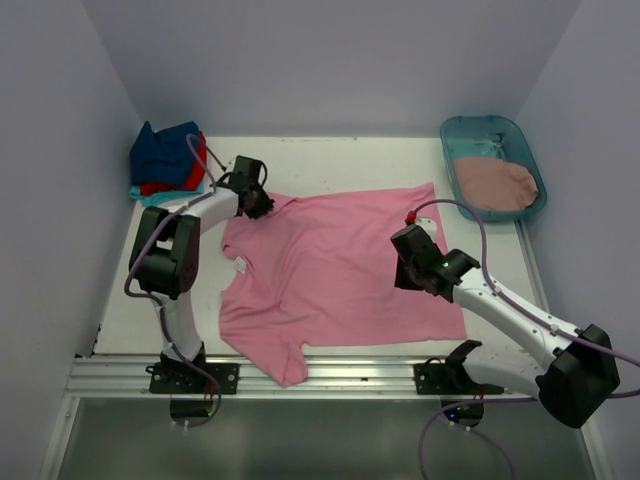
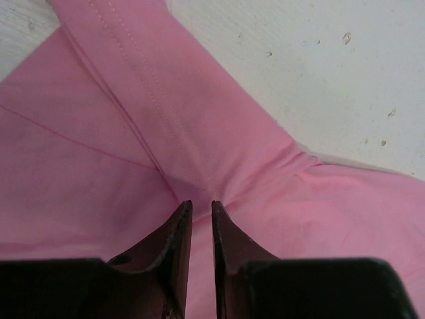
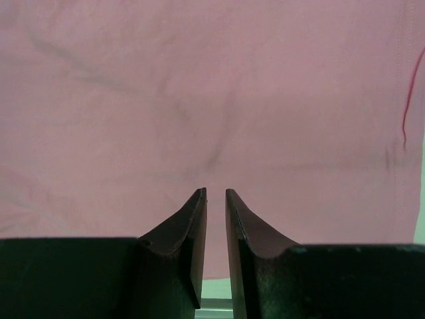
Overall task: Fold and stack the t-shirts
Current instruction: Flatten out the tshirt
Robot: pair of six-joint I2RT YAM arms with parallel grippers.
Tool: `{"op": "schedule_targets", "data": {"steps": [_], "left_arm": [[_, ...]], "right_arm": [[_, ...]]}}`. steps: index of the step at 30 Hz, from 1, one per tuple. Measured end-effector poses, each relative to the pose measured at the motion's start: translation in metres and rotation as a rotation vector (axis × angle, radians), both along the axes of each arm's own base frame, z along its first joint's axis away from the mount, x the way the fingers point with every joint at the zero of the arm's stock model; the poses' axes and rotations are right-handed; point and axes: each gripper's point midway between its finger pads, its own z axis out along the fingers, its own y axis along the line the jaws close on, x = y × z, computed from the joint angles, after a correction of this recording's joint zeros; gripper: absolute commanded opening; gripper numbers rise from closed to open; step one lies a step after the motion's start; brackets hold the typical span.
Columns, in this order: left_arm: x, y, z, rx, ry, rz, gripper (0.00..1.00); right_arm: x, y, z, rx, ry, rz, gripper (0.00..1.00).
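A bright pink t-shirt [image 1: 330,270] lies spread flat across the middle of the white table [image 1: 350,160], its collar to the left. My left gripper [image 1: 258,203] is at the shirt's far left sleeve seam. In the left wrist view its jaws [image 2: 201,203] stand almost together, pink cloth [image 2: 80,186] puckers at the tips, and it is opening. My right gripper [image 1: 408,262] is above the shirt's right part near the hem. Seen from the right wrist [image 3: 216,191], a thin slit between the jaws shows pink cloth [image 3: 199,100] beyond.
Folded navy, red and turquoise t-shirts [image 1: 168,160] are stacked at the back left corner. A teal tub [image 1: 450,130] at the back right holds a dusty rose t-shirt [image 1: 495,183]. A metal rail [image 1: 330,375] runs along the near edge. Walls close in left, right and behind.
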Motion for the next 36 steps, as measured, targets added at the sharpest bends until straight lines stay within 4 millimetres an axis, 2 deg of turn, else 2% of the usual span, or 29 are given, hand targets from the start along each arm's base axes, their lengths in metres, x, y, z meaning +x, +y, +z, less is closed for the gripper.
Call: {"op": "schedule_targets", "data": {"steps": [4,9,20,26,32,33,36], "left_arm": [[-0.001,0.003,0.012,0.006,-0.033,0.010,0.26],[0.001,0.003,0.013,0.003,-0.045,0.013,0.26],[-0.002,0.004,-0.011,0.000,0.007,0.023,0.26],[0.000,0.001,-0.011,-0.011,0.000,0.021,0.25],[0.007,-0.002,-0.015,-0.024,-0.022,0.017,0.08],[0.009,-0.002,-0.017,-0.029,-0.023,0.015,0.01],[0.015,-0.005,-0.018,-0.047,-0.043,0.009,0.00]], "right_arm": [[0.000,0.000,-0.003,-0.006,0.009,0.001,0.22],[0.000,0.000,-0.004,-0.009,0.012,0.001,0.22],[0.000,0.000,-0.004,-0.012,0.011,-0.001,0.22],[0.000,-0.001,-0.004,-0.012,0.012,-0.001,0.22],[0.000,-0.001,-0.004,-0.013,0.012,-0.001,0.19],[0.000,-0.001,-0.003,-0.013,0.012,-0.001,0.19],[0.000,-0.002,-0.002,-0.012,0.005,-0.003,0.18]]}}
